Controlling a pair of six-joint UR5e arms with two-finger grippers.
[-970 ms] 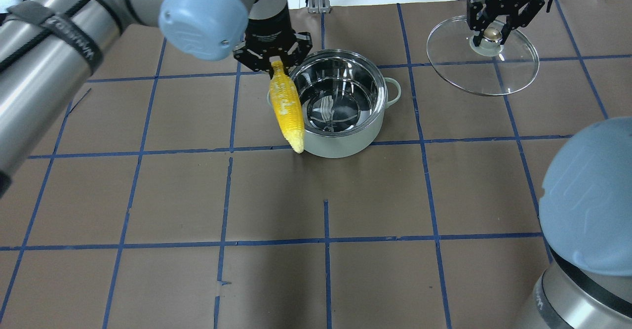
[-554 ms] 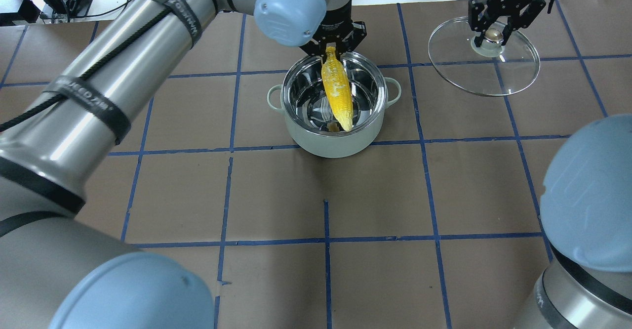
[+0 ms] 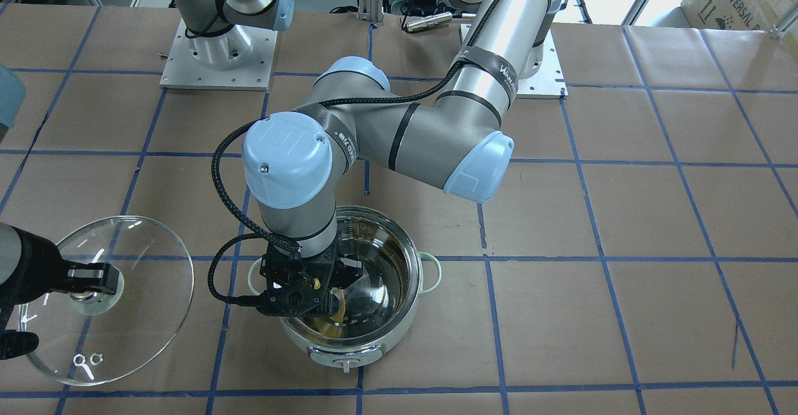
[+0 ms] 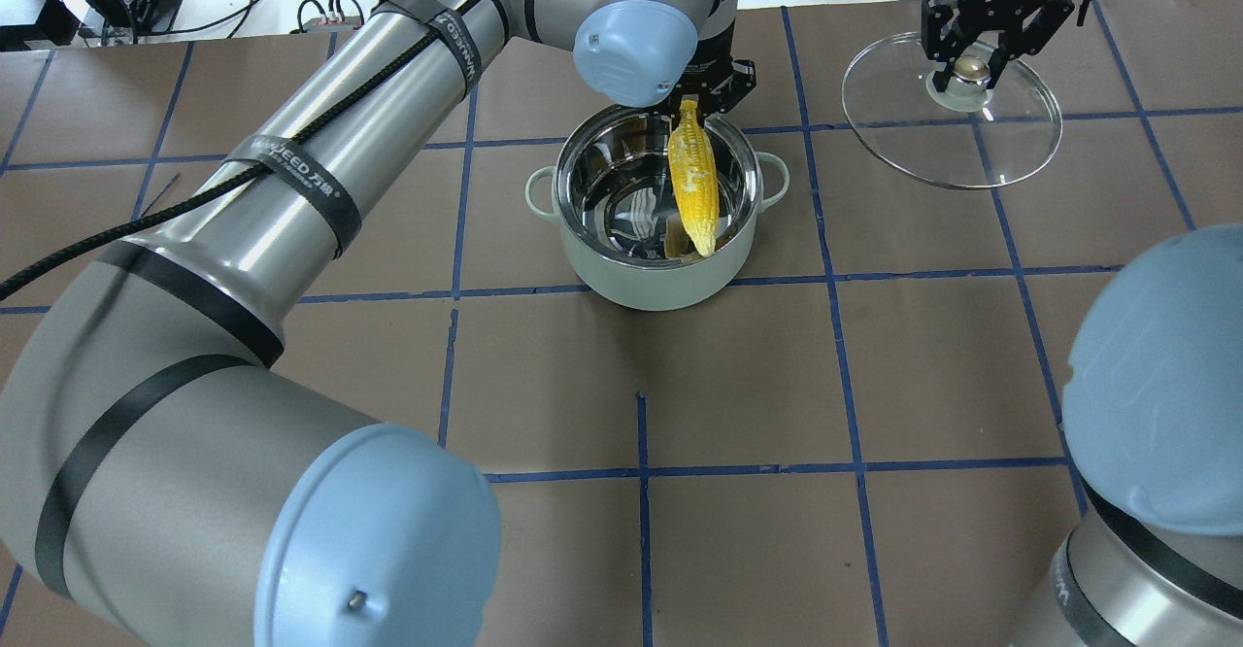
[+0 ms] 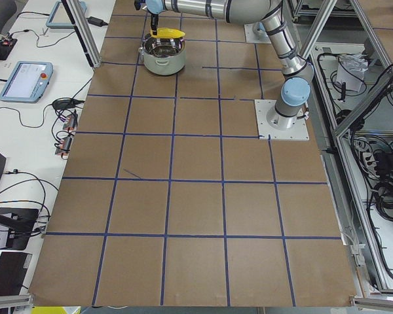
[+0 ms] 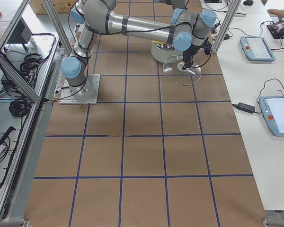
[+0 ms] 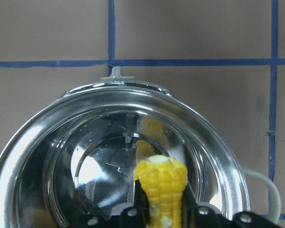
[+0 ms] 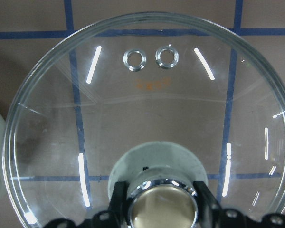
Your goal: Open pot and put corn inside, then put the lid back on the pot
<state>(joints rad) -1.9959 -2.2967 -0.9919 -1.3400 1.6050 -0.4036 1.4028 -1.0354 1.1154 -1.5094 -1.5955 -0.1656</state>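
The pale grey-green pot stands open at the table's far middle, steel inside showing. My left gripper is shut on the blunt end of the yellow corn. The corn hangs point down over the right half of the pot's opening, its tip near the rim. In the left wrist view the corn sits between the fingers above the pot. My right gripper is shut on the knob of the clear glass lid, held tilted to the right of the pot, apart from it. The right wrist view shows the lid and its two vent holes.
Brown paper with blue tape lines covers the table. My left arm stretches across the left half of the overhead view. In the front-facing view the pot's control tab faces away from the robot, and the lid is at the lower left.
My left gripper has carried the corn to the right, from beside the pot's left rim to over the pot's right half. The right gripper and lid have not moved.
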